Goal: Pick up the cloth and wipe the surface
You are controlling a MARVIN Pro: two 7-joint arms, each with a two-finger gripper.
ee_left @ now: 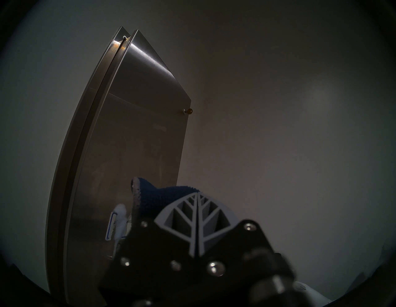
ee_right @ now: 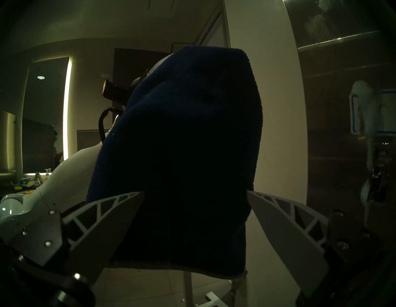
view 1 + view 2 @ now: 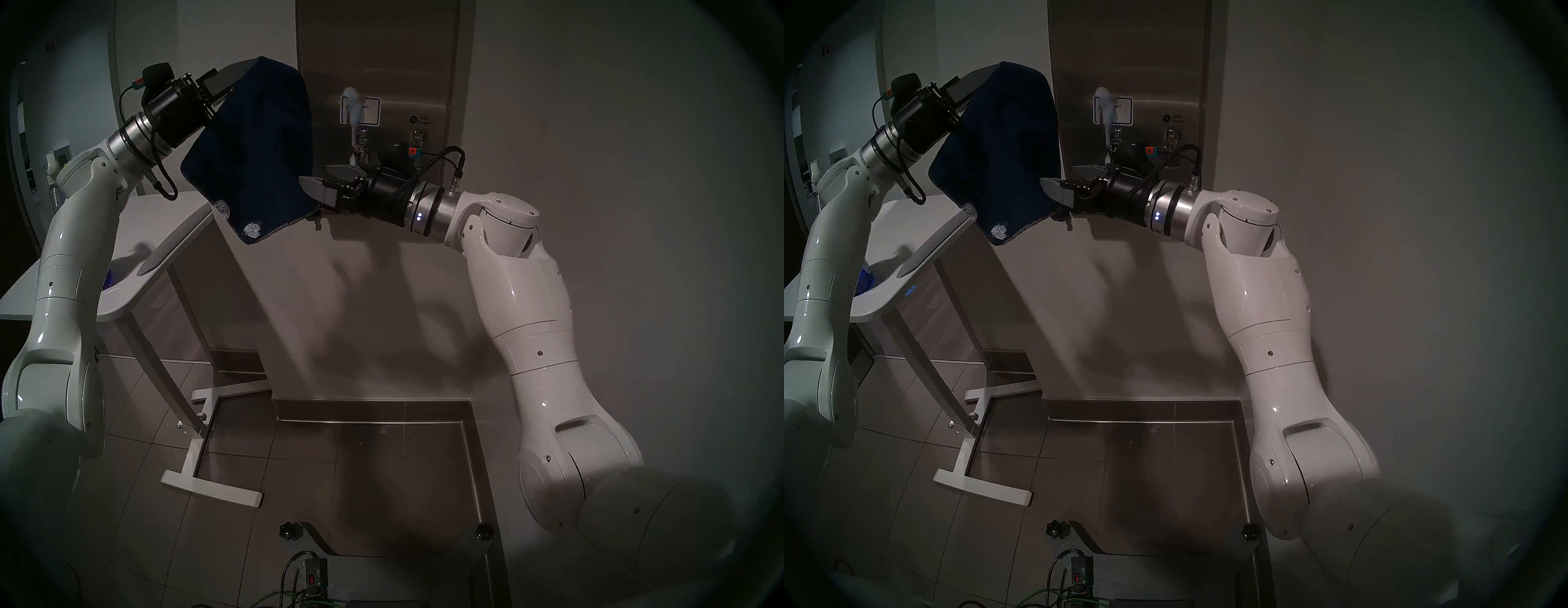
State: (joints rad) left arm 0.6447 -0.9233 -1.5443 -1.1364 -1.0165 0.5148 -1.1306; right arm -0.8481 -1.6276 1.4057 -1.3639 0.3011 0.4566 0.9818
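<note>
Left tool [image 1: 196, 216]: fingers pressed together, pinching the top edge of the cloth [image 3: 259, 148]. Cloth hangs in the air from that pinch, long axis running top to bottom, leaning slightly leftward toward its lower end; hemmed bottom edge points down, with two pale spots near the lower corner. It hangs just left of the steel dispenser front [image 3: 403, 55], above the far end of the white counter [image 3: 127, 271].

Right tool [image 2: 195, 205]: fingers spread wide, pointing left at the lower part of the cloth; the wrist view shows the cloth between the two fingers, contact cannot be told.

Dispenser front: tall brushed steel panel on an off-white wall [image 3: 594, 170], white blue-bordered label [image 3: 371, 111] partly covered by white foam [image 3: 353, 108], which runs down to a lever below.

Room: dim, tiled floor [image 3: 263, 467].
</note>
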